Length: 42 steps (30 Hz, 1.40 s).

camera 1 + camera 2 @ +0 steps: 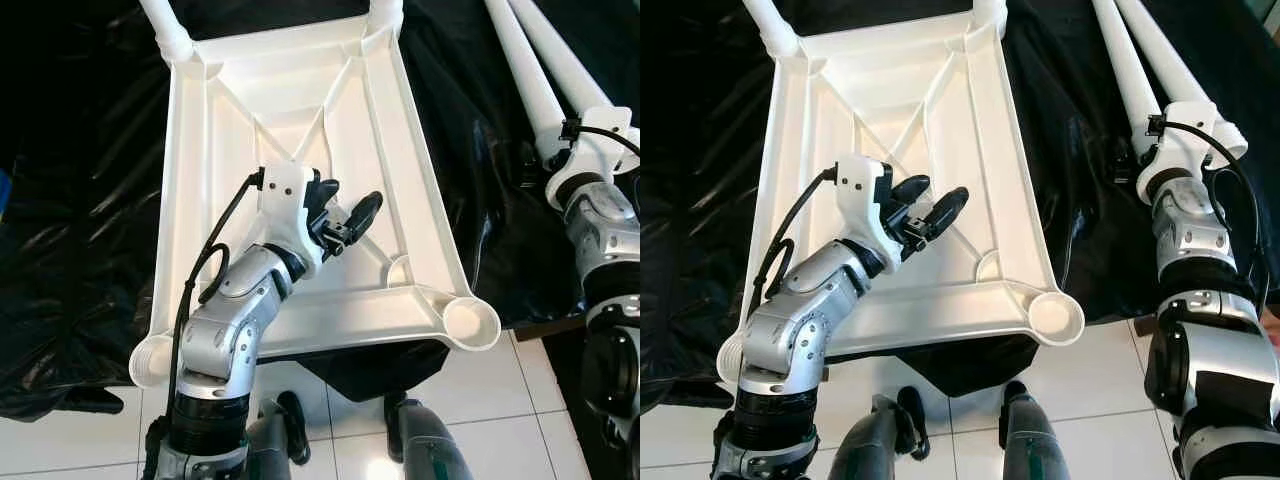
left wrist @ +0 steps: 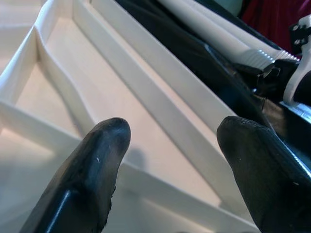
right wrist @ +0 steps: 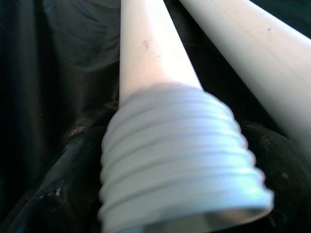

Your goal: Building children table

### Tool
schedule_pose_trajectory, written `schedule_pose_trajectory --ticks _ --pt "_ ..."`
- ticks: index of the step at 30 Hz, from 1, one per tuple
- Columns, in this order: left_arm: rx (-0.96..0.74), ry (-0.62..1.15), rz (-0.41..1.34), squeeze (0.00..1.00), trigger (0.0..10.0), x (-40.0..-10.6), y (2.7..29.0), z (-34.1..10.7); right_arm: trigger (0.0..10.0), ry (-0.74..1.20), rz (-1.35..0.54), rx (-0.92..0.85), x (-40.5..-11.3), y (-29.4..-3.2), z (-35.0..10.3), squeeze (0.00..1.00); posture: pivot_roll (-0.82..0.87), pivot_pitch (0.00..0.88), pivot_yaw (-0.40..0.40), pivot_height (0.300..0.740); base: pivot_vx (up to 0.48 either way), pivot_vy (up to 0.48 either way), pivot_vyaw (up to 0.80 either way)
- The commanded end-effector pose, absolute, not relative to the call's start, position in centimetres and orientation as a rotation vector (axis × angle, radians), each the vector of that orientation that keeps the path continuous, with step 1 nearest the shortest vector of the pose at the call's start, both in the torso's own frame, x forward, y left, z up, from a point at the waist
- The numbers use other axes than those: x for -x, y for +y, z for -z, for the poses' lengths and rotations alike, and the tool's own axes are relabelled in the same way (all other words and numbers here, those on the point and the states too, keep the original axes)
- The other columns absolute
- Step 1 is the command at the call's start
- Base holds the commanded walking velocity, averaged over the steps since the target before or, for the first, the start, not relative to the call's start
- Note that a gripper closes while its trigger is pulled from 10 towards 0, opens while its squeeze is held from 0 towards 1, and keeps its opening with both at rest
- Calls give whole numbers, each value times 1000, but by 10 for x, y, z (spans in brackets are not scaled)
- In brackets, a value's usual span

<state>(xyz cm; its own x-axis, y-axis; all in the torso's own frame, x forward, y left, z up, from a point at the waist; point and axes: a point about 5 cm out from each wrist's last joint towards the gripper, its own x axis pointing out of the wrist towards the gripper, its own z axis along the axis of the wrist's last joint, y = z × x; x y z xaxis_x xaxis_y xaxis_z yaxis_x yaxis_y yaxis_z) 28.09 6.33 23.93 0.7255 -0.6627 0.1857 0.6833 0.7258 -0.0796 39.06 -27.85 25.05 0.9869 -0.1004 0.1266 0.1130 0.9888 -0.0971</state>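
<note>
Tabletop (image 1: pixel 300 120) lies underside up on black sheeting (image 1: pixel 80 200), two far legs fitted and its near corner socket (image 1: pixel 470 320) empty and reachable. Left gripper (image 1: pixel 345 222) hovers over the ribbing, jaws apart, empty. Right gripper (image 1: pixel 1155 150) reaches a loose leg (image 3: pixel 165 145)'s threaded end; jaw state unclear.

No words, numbers or signs are showing anywhere that can be read.
</note>
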Motion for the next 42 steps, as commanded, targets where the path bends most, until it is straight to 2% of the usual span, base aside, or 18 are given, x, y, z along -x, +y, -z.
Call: schedule_pose_trajectory --ticks 1,2,3,21,22,27,33,34,42 --pt "152 -139 751 0 10000 -276 63 -238 10000 -49 79 93 -391 -277 -233 0 -71 376 88 740 0 0 0" --pt "154 -138 751 0 10000 -276 63 -238 10000 -47 72 94 -391 -277 -233 0 -71 376 88 740 0 0 0" --pt "155 -137 751 0 10000 -276 63 -239 0 -48 64 88 -392 -277 -233 0 -70 376 89 740 0 0 0" --pt "164 -131 736 0 10000 -277 63 -241 0 -243 -106 19 -381 -266 -229 0 -68 350 94 740 0 0 0" --pt "162 -114 722 0 10000 -279 63 -239 10000 -300 -97 29 -377 -261 -228 0 -70 326 92 740 0 0 0" --pt "151 -77 648 0 10000 -290 70 -236 10000 -468 -96 16 -359 -244 -229 0 -70 295 77 740 0 0 0" --pt "151 -52 625 0 10000 -296 71 -235 10000 -520 -114 -13 -351 -236 -235 0 -69 278 68 740 0 0 0" --pt "148 -53 611 0 10000 -298 73 -236 10000 -547 -118 -30 -348 -231 -239 0 -65 252 52 740 0 0 0" --pt "142 -144 534 0 10000 -312 84 -252 10000 -748 -165 -96 -320 -198 -259 0 -57 183 33 740 0 0 0"
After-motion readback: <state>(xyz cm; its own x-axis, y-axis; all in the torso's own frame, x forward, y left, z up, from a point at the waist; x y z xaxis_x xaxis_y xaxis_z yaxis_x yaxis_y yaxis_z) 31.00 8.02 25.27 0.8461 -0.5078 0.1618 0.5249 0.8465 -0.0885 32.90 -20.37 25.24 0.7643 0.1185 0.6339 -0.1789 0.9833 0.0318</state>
